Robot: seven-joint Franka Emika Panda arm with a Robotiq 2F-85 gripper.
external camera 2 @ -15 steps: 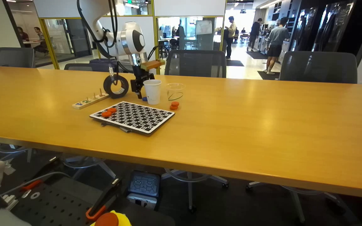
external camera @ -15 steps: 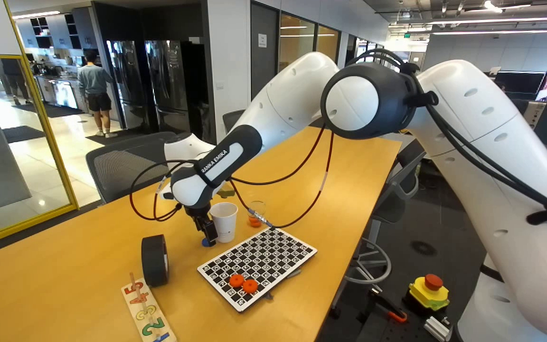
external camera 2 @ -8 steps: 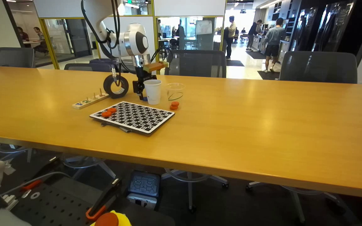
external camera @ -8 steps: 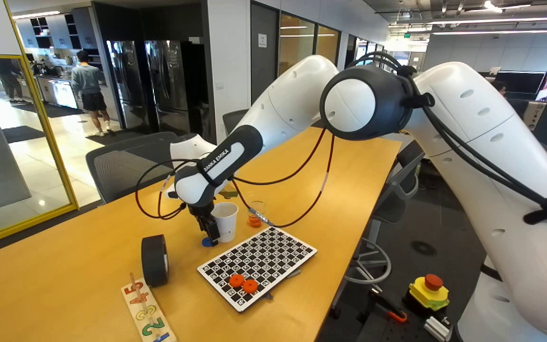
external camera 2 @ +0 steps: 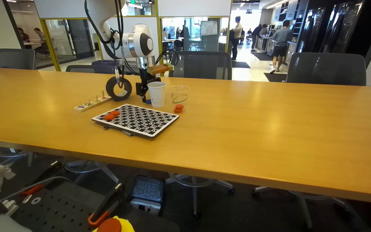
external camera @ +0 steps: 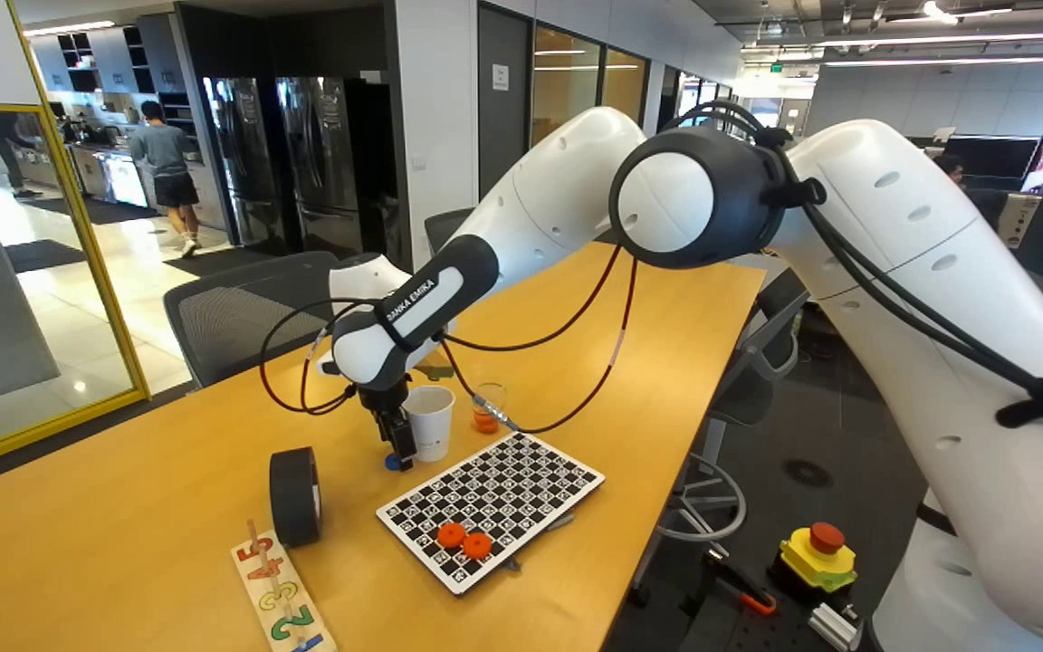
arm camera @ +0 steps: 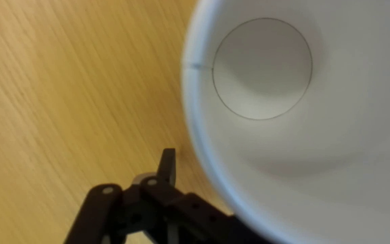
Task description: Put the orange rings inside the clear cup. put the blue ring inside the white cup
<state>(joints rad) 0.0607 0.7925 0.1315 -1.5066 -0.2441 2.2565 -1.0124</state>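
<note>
The white cup (external camera: 429, 426) stands upright on the table and fills much of the wrist view (arm camera: 266, 145); its inside is empty. The blue ring (external camera: 391, 462) lies on the table beside the white cup and also shows in an exterior view (external camera 2: 148, 101); the wrist view hides it. My gripper (external camera: 404, 464) points down at the blue ring, close to the white cup. One finger (arm camera: 168, 166) shows apart; the cup hides the other. Two orange rings (external camera: 464, 541) lie on a checkered board. Two more orange rings (external camera 2: 178, 109) lie stacked on the table beside the clear cup (external camera 2: 180, 91).
The checkered board (external camera: 503, 489) lies in front of the cups. A black roll (external camera: 293, 496) stands on its edge, left of the gripper. A wooden number peg board (external camera: 282, 593) lies beside it. A cable from the arm hangs in front of the clear cup in an exterior view.
My gripper has moved slightly down and toward the white cup, with almost no motion in the last half second. The cups and rings have not visibly moved.
</note>
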